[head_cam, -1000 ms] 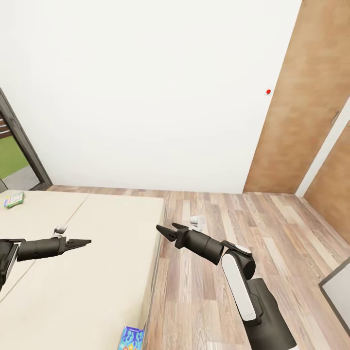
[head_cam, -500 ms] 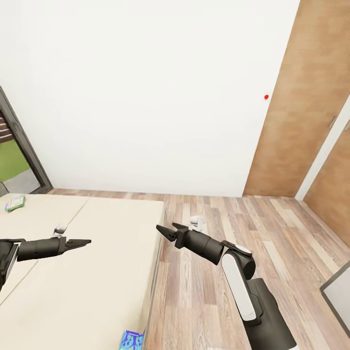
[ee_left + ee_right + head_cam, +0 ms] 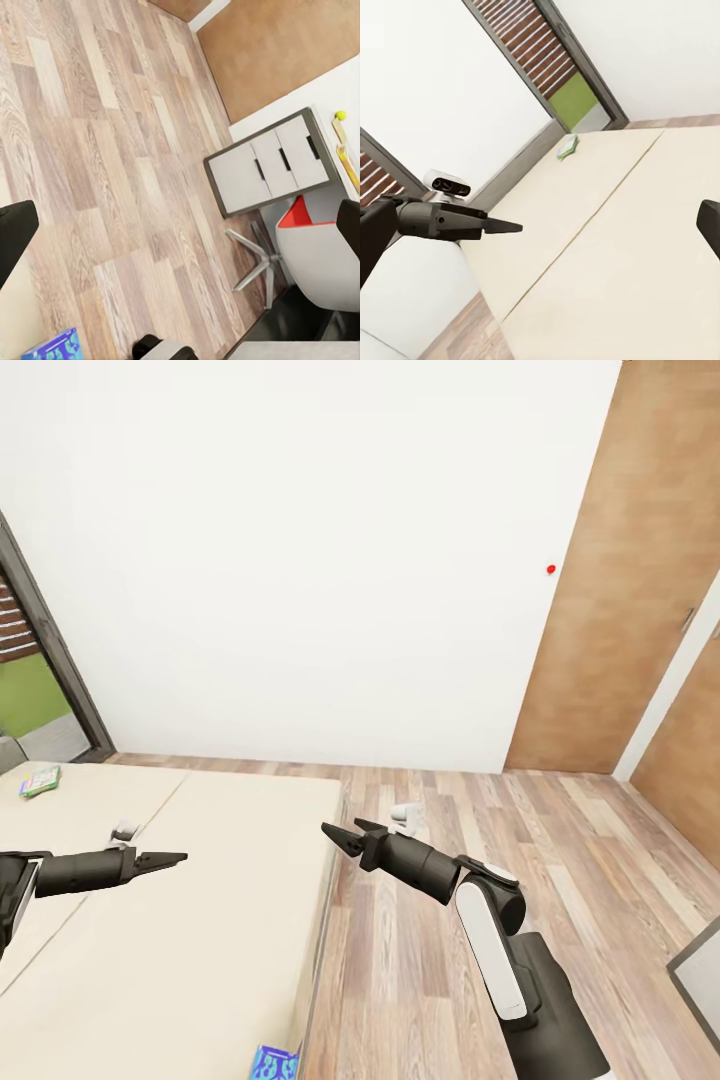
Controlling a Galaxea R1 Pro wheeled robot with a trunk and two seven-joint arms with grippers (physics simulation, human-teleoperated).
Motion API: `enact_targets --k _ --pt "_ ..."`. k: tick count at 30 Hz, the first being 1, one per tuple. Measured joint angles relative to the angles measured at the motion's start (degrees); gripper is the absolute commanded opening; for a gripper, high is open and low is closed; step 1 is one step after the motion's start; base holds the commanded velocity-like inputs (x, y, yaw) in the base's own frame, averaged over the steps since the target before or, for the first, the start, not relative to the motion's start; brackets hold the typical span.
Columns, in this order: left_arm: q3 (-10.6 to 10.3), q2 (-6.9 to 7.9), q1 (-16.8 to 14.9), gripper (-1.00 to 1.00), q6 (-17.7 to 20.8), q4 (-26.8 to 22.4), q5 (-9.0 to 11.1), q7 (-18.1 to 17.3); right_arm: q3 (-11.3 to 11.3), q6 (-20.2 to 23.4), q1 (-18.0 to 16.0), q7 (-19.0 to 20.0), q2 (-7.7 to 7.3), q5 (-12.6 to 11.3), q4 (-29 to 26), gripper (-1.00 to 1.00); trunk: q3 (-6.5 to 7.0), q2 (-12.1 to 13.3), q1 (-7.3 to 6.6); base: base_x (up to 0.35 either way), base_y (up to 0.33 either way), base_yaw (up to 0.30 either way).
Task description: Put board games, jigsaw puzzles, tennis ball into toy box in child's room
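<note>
The green-white board game (image 3: 38, 782) lies flat on the far left part of the bed (image 3: 200, 920), near the dark-framed window (image 3: 45, 650); the right wrist view shows it (image 3: 568, 146) as a small box by the mattress edge. The blue board game (image 3: 274, 1063) sits at the near edge of the bed, at the bottom of the head view, and the left wrist view catches its corner (image 3: 54, 348). The left gripper (image 3: 168, 857) hangs over the mattress with its jaws wide open, holding nothing. The right gripper (image 3: 340, 834) hangs at the bed's edge above the wood-plank floor (image 3: 520, 860), jaws parted and empty. In the left wrist view, a tennis ball (image 3: 341, 115) rests on the table (image 3: 346, 90) above a grey drawer cabinet (image 3: 270, 161), beside a red-and-white chair (image 3: 315, 251).
</note>
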Motion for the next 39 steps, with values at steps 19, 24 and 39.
enact_targets --k 19,24,39 --pt "0.12 0.0 0.0 1.0 0.0 0.0 0.0 0.0 0.0 -0.09 0.0 -0.17 0.0 0.01 0.0 1.0 0.2 0.01 0.0 0.0 0.0 0.139" --pt "0.06 0.01 0.01 1.0 0.0 0.0 0.0 0.0 0.0 -0.08 0.0 -0.22 0.01 0.01 0.01 1.0 0.2 0.0 0.0 0.0 -0.104 0.284" --pt "0.08 0.0 0.0 1.0 0.0 0.0 0.0 0.0 0.0 -0.06 0.0 -0.21 0.0 0.0 0.0 1.0 0.2 0.0 0.0 0.0 -0.105 0.218"
